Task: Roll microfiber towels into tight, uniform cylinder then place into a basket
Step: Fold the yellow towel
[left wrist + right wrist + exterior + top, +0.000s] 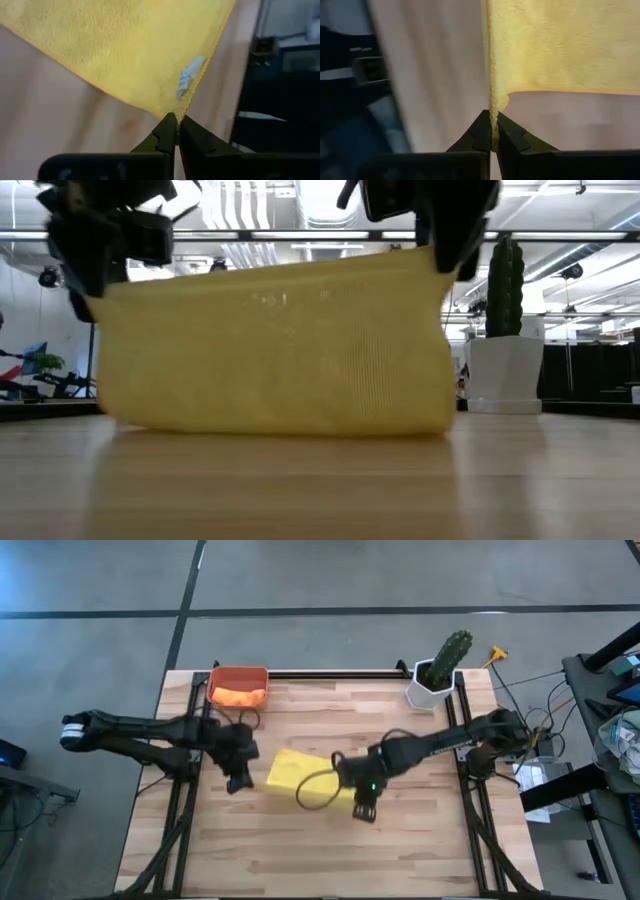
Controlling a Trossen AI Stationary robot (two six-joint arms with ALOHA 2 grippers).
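Bright even overhead light, ceiling strip lights [250, 205] glaring above the yellow towel [280, 345], soft shadow beneath it on the counter [320, 480], wrist backgrounds blurred.

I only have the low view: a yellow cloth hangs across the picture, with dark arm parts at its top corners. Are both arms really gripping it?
Observer: Yes. The left pincer is shut on the yellow towel, at its hem beside a small white tag.
Operator: And the right?
Observer: The right pincer is shut on the towel's edge at a corner.
Operator: Where's the other towel?
Observer: The orange towel lies in the basket at the table's far left corner.
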